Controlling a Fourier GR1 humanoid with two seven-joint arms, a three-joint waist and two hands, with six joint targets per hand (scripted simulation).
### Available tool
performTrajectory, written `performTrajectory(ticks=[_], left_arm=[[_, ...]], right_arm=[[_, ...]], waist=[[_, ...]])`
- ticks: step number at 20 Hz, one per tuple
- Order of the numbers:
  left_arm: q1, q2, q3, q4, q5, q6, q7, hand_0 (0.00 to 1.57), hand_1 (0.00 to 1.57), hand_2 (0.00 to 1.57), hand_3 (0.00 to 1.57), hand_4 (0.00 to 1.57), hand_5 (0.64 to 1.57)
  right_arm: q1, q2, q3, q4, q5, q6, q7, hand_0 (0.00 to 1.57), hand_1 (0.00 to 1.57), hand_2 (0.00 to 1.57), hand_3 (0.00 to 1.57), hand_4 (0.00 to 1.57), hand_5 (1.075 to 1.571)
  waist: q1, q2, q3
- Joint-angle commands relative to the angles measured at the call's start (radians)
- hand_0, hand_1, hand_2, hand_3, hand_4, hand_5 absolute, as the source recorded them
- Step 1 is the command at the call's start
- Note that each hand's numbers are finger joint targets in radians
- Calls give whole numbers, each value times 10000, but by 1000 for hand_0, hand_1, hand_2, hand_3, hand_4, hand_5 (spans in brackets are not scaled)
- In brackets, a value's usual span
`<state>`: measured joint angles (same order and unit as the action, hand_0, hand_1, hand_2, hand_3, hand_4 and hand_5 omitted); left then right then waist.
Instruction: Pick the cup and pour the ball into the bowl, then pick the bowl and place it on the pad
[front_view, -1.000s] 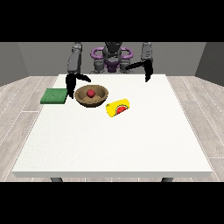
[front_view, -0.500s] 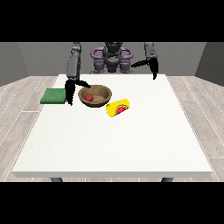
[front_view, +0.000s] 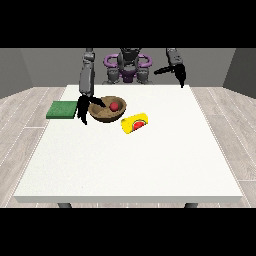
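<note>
A brown bowl (front_view: 106, 114) stands on the white table (front_view: 130, 160) at the back left, with a red ball (front_view: 114, 106) inside it. The yellow cup (front_view: 135, 123) lies on its side just right of the bowl, the red watermelon print on its outside facing the camera. Left of the bowl a green pad (front_view: 62, 109) lies flat. The hand at the view's left (front_view: 83, 108) hangs at the bowl's left rim, fingers pointing down outside the wall and thumb reaching over the rim. The hand at the view's right (front_view: 181, 76) is raised above the table's far edge, fingers relaxed, holding nothing.
The robot's purple and grey torso (front_view: 128, 65) stands behind the table's far edge. White tabletop stretches from the cup to the near edge and to the right side.
The hand at the view's left has dropped lower at the bowl's left rim. The hand at the view's right has swung up and out to the right. The bowl has shifted slightly.
</note>
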<state>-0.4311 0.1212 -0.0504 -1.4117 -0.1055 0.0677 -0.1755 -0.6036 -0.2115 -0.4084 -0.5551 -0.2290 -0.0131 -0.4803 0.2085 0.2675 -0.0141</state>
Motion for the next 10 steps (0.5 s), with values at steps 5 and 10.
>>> performTrajectory(ticks=[5, 10], left_arm=[[-254, 78, -249, -304, 212, -597, 105, 0, 0, 0, 0, 597, 1544], [10, 0, -67, 505, 440, -755, 110, 0, 0, 0, 0, 898, 1466]], right_arm=[[825, -835, 1147, 980, 2285, -3438, 1106, 1571, 1571, 1571, 1514, 936, 1549], [322, -674, 1817, 829, 2937, -4439, 3083, 1571, 1571, 1571, 1256, 898, 1566]], waist=[[1114, 411, 91], [888, -930, 97]])
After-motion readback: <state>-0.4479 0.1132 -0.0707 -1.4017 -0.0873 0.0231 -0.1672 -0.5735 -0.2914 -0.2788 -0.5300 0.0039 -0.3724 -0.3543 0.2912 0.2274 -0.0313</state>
